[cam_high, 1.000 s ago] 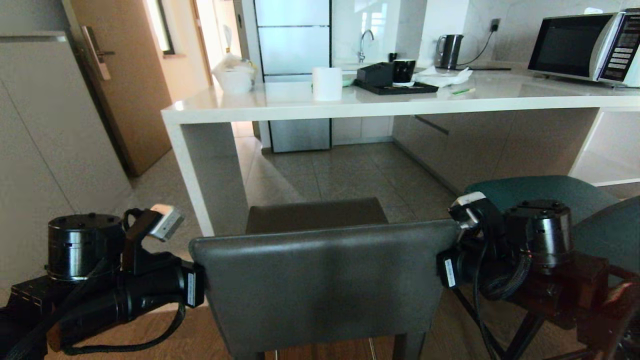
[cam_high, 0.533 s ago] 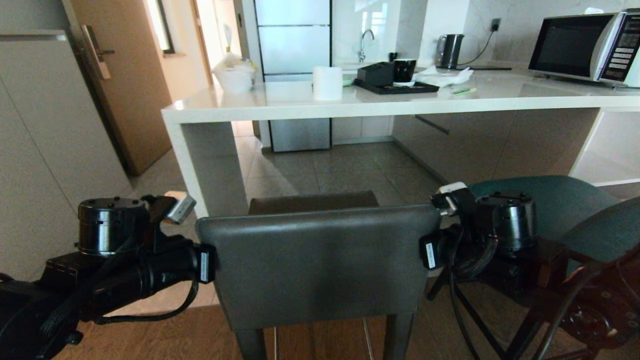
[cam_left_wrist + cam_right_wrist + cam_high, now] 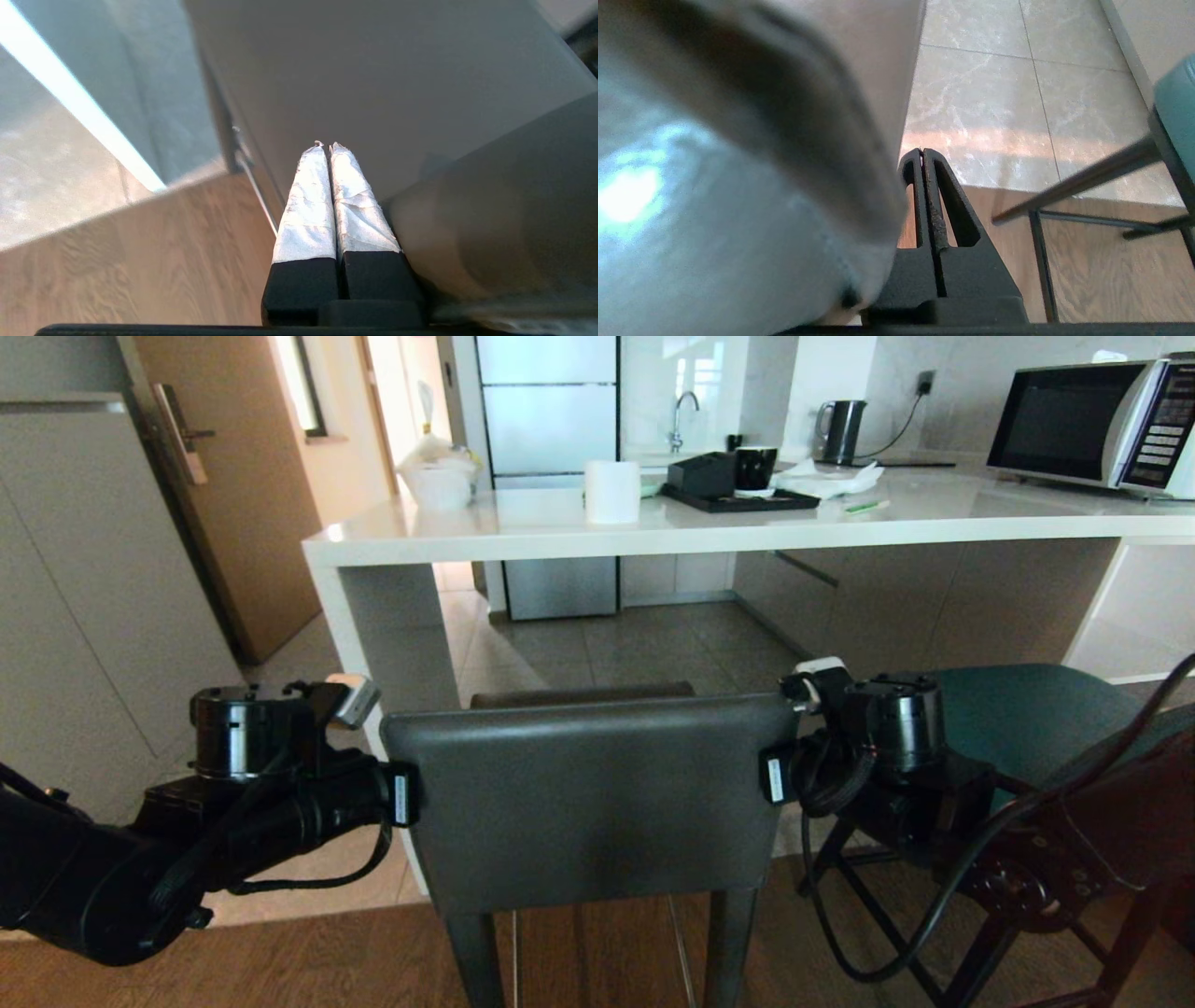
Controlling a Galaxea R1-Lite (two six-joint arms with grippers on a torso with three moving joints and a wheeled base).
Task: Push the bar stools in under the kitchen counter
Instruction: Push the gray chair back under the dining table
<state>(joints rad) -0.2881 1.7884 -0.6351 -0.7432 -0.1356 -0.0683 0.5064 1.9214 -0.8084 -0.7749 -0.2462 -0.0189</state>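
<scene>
Kitchen seen from behind a grey stool (image 3: 588, 793), which stands just short of the white surface (image 3: 653, 527), its backrest facing the camera. The left tool (image 3: 329, 149) has its fingers pressed together, empty, alongside the backrest's left edge. The right tool (image 3: 923, 154) is likewise closed on nothing, against the right edge. A teal stool (image 3: 1036, 705) stands to the right, not under the surface. On top sit a microwave (image 3: 1088, 420), kettle (image 3: 840, 429), black tray (image 3: 738, 499) and paper roll (image 3: 611, 490). Wood floor (image 3: 280, 971) meets pale tile (image 3: 644, 653) beneath.
</scene>
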